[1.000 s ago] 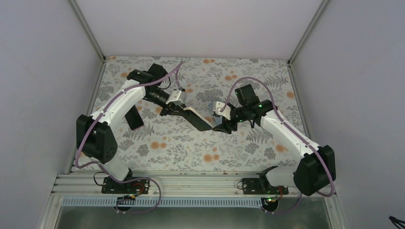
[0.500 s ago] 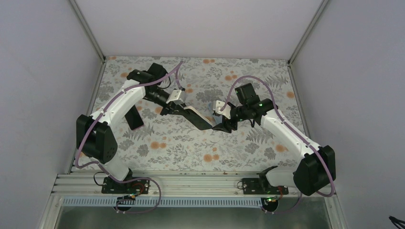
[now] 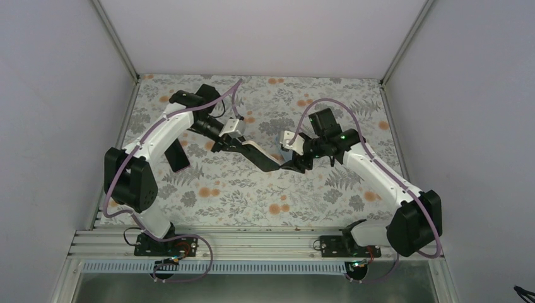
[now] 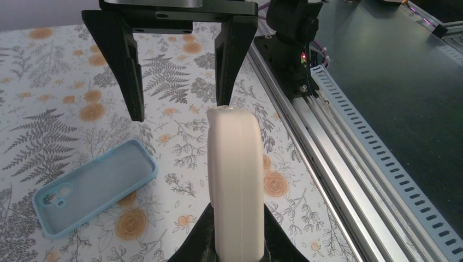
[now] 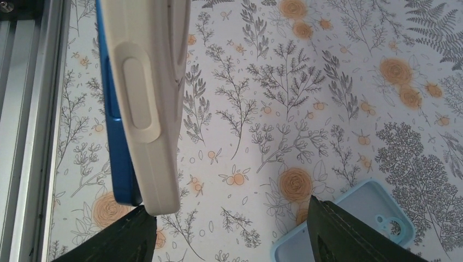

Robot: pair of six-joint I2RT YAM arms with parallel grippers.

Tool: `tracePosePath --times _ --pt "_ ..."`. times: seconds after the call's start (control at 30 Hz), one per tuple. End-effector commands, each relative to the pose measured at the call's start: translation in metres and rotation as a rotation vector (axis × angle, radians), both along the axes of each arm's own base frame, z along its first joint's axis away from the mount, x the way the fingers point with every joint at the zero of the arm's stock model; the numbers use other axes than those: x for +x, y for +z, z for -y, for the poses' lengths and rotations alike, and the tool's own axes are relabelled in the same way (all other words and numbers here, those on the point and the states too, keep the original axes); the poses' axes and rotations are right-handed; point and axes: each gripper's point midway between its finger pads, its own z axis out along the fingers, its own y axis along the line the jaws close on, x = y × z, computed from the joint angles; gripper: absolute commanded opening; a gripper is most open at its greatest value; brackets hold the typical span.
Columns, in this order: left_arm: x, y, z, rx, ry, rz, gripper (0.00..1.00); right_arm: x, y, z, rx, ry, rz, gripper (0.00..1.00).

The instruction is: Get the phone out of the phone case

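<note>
Sitting in the cream phone case (image 5: 144,98), the blue phone (image 5: 117,153) is held in the air above the floral tabletop (image 3: 315,189), between the two arms. Only a blue strip of it is seen, along one edge of the case in the right wrist view. The long axis of the cased phone is pointed from the left gripper (image 4: 236,248) straight towards the right gripper (image 4: 180,106), so its free end is within reach of the right arm alone. The left gripper is clamped narrowly on the near end of the case. The right gripper is spread wide and nothing is held in it. The free end is placed in line with one finger's tip, not between the jaws, and whether contact is made cannot be told. A sideways shift is judged necessary before the jaws can be closed squarely. An empty light-blue case (image 4: 93,185) is seen lying flat on the tabletop below.
</note>
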Motion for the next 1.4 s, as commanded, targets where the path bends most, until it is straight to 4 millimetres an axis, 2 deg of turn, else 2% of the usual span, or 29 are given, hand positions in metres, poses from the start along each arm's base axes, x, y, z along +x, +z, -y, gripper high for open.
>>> tracePosePath --times 0.0,0.13,0.4,0.67,0.8,0.97,1.0,1.07,1.2,1.23,1.3,1.37 --pt "-0.021 0.026 0.008 -0.115 -0.057 -0.051 0.02 0.035 0.034 -0.015 0.062 -0.027 0.134 0.71" --pt "-0.025 0.027 0.010 -0.132 -0.069 -0.061 0.02 0.042 0.040 -0.024 0.090 -0.020 0.117 0.71" --pt "-0.022 0.032 0.017 -0.179 -0.079 -0.094 0.02 0.043 0.068 -0.050 0.157 0.038 0.104 0.72" --pt "-0.028 0.046 0.027 -0.235 -0.106 -0.122 0.02 0.044 0.088 -0.078 0.207 0.081 0.126 0.74" --pt "-0.031 0.048 0.034 -0.234 -0.129 -0.124 0.02 0.030 0.103 -0.096 0.260 0.175 0.064 0.75" --pt "-0.017 0.058 0.043 -0.258 -0.123 -0.118 0.02 0.001 0.094 -0.121 0.259 0.277 -0.011 0.74" --pt "-0.012 0.060 0.045 -0.257 -0.114 -0.110 0.02 -0.003 0.091 -0.126 0.260 0.284 -0.031 0.70" --pt "-0.002 0.058 0.049 -0.239 -0.092 -0.080 0.02 -0.005 0.090 -0.131 0.265 0.281 -0.062 0.54" --pt "0.025 0.052 0.052 -0.141 0.029 0.049 0.05 0.009 0.089 -0.123 0.257 0.222 -0.094 0.06" --pt "0.034 0.050 0.051 -0.129 0.075 0.096 0.12 0.016 0.091 -0.116 0.267 0.193 -0.096 0.04" --pt "0.046 0.053 0.042 -0.100 0.178 0.191 0.36 0.023 0.088 -0.103 0.267 0.157 -0.099 0.04" --pt "0.058 0.060 0.031 -0.112 0.264 0.252 0.51 0.029 0.086 -0.090 0.269 0.127 -0.113 0.04"
